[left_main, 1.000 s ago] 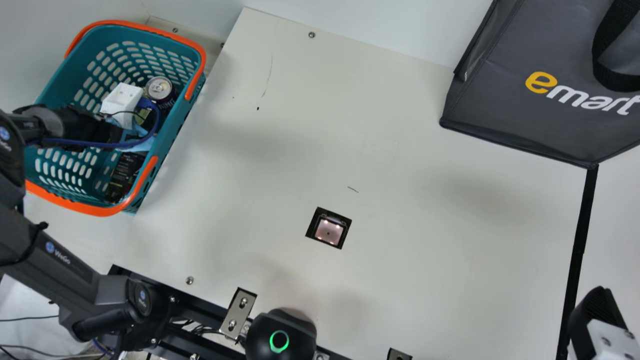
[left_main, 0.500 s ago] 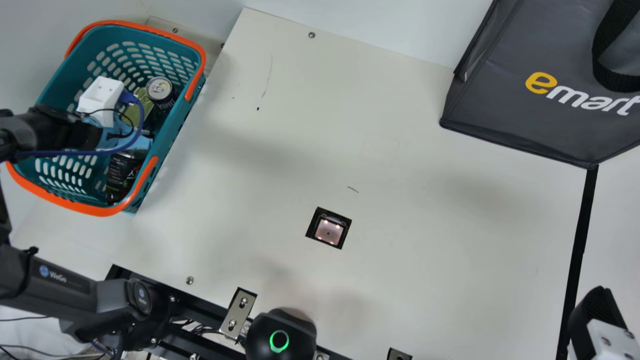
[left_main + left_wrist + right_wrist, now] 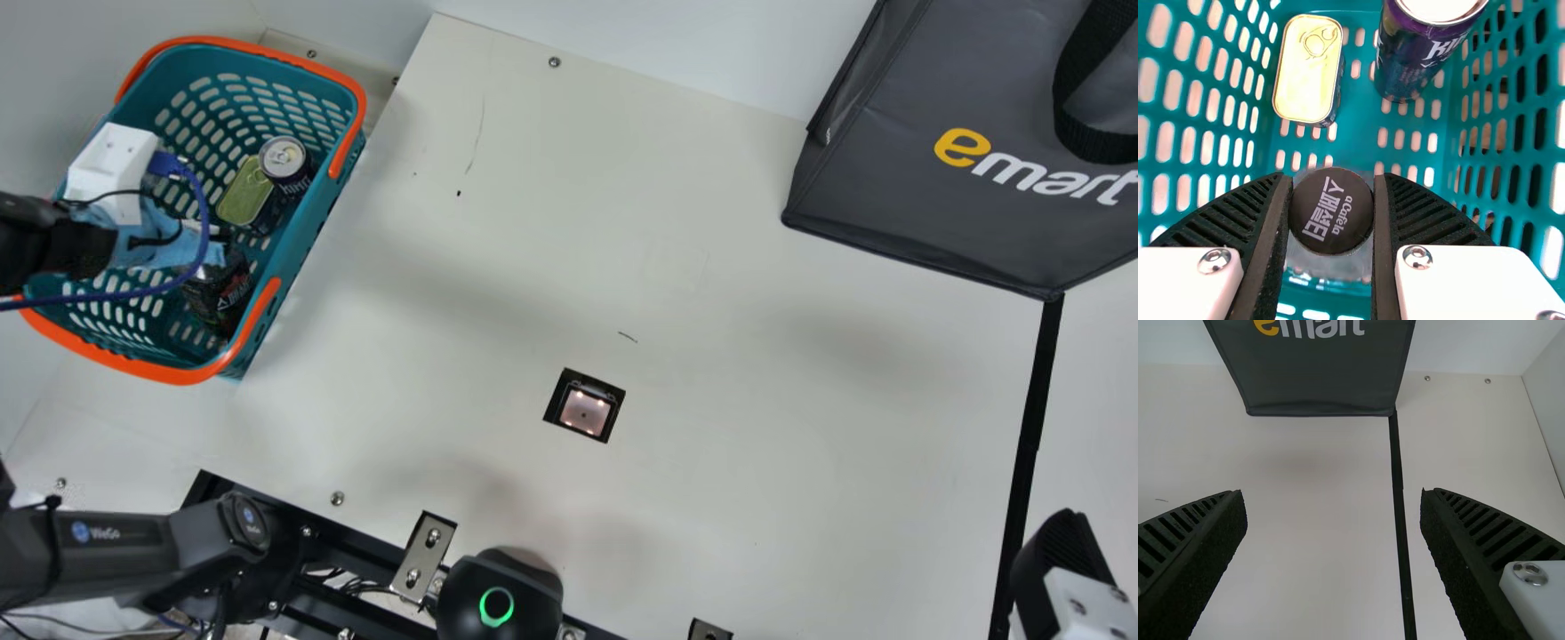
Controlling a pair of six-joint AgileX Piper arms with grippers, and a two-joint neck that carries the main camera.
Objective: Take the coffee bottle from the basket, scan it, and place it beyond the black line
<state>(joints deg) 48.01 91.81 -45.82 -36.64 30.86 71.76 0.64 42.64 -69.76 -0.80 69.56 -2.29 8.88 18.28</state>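
With the coffee bottle [image 3: 1331, 233] gripped at its dark cap [image 3: 1313, 212] by the left gripper [image 3: 1333, 193] inside the basket [image 3: 313, 253], the picking step is in hand (nearly done, it seems), and a straight lift is called for before the scanner [image 3: 585, 412] is approached.

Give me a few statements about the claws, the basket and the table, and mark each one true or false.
The left claw grips the bottle by its cap. True.
The right claw is shut. False: the right claw is wide open.
The bottle is inside the basket. True.
The bag covers the scanner. False: the scanner is uncovered, well apart from the bag.
The can stands beside the tin. True.
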